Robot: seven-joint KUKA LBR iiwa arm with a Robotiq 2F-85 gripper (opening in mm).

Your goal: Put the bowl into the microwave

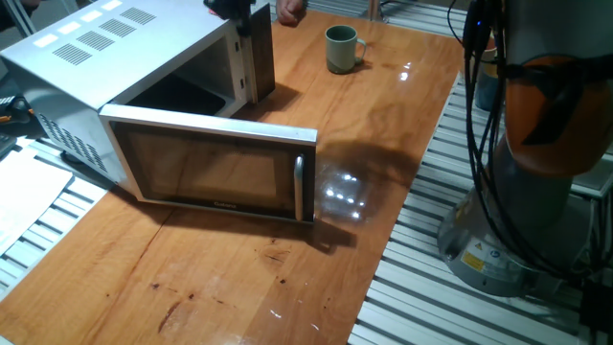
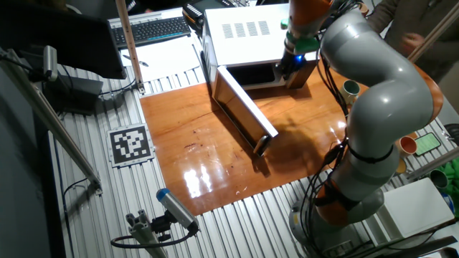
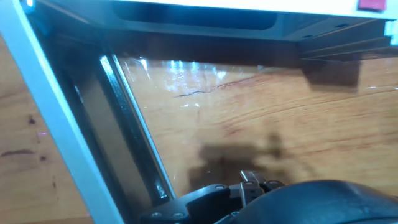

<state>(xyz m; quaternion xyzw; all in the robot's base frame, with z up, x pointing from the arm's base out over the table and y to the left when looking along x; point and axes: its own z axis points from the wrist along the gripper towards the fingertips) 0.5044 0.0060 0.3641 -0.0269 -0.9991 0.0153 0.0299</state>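
Standing open on the table (image 1: 287, 287), the microwave (image 1: 105, 57) has its door (image 1: 215, 172) swung wide.
Behind the door, the gripper (image 1: 239, 14) hangs at the cavity mouth, its jaws shut; farther back, the mug (image 1: 341, 49) sits upright, well apart.

Grey-and-orange jointed robot arm (image 2: 373, 93) arches from its base over the silver-white boxy microwave (image 2: 247, 32), wrist pointing down. Dark two-finger gripper (image 2: 289, 68) sits at the microwave's open front, right side. Jaws shut.
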